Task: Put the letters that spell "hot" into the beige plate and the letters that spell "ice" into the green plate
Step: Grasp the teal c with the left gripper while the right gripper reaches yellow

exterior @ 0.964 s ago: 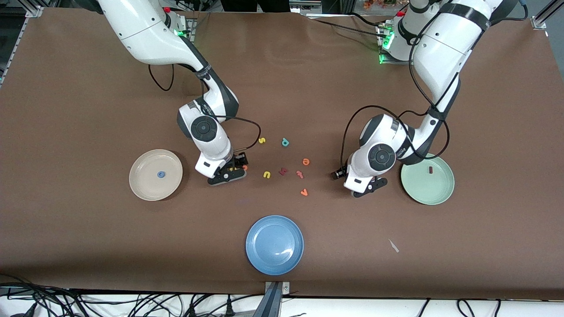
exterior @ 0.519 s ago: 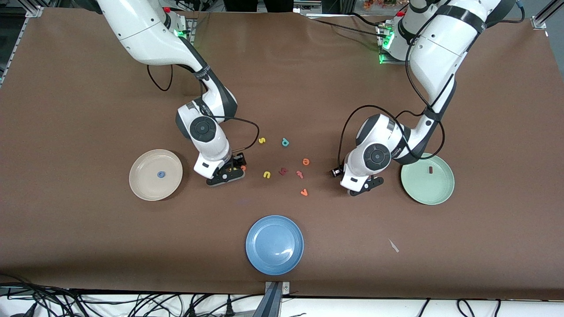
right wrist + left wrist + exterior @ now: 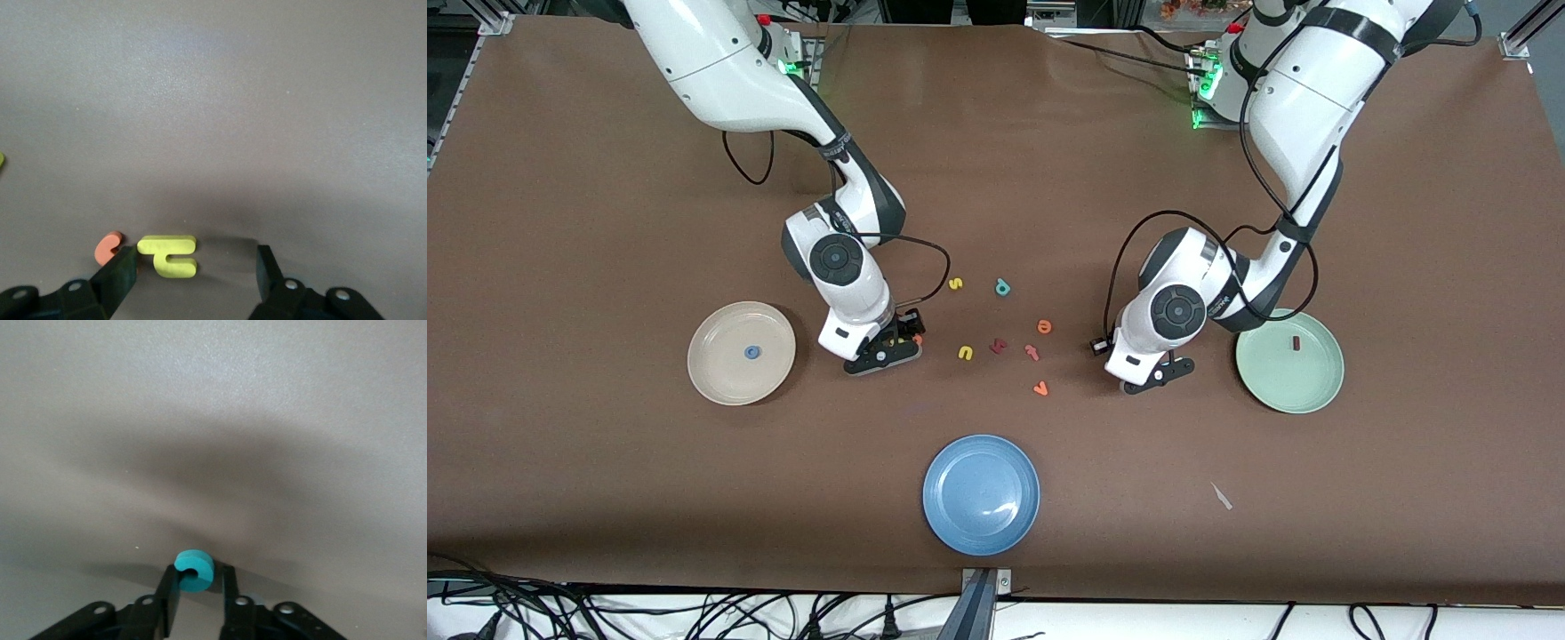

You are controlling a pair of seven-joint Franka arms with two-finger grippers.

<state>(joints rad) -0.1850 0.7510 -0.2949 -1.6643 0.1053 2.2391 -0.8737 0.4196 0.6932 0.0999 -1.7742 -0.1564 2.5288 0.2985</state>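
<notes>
My left gripper (image 3: 195, 579) is low at the table beside the green plate (image 3: 1276, 396), part open around the teal "c" (image 3: 195, 568). In the front view it (image 3: 1152, 375) hides the "c". The green plate holds the dark red "i" (image 3: 1296, 341). My right gripper (image 3: 197, 263) stands open at the table beside the beige plate (image 3: 711, 382), its fingers on either side of the yellow "h" (image 3: 170, 253). A salmon-orange letter (image 3: 109, 247) lies just outside one finger. The blue "o" (image 3: 752, 352) lies in the beige plate. The orange "e" (image 3: 1044, 327) and an orange "t" (image 3: 1032, 352) lie between the grippers.
Loose letters lie mid-table: a yellow "s" (image 3: 955, 284), a teal "p" (image 3: 1003, 287), a yellow "u" (image 3: 965, 353), a dark red angular letter (image 3: 999, 345) and an orange angular one (image 3: 1040, 388). A blue plate (image 3: 981, 494) sits near the front edge.
My left gripper has drifted a little away from the green plate toward the middle, and its jaws have narrowed around the teal "c". The right gripper has hardly moved.
</notes>
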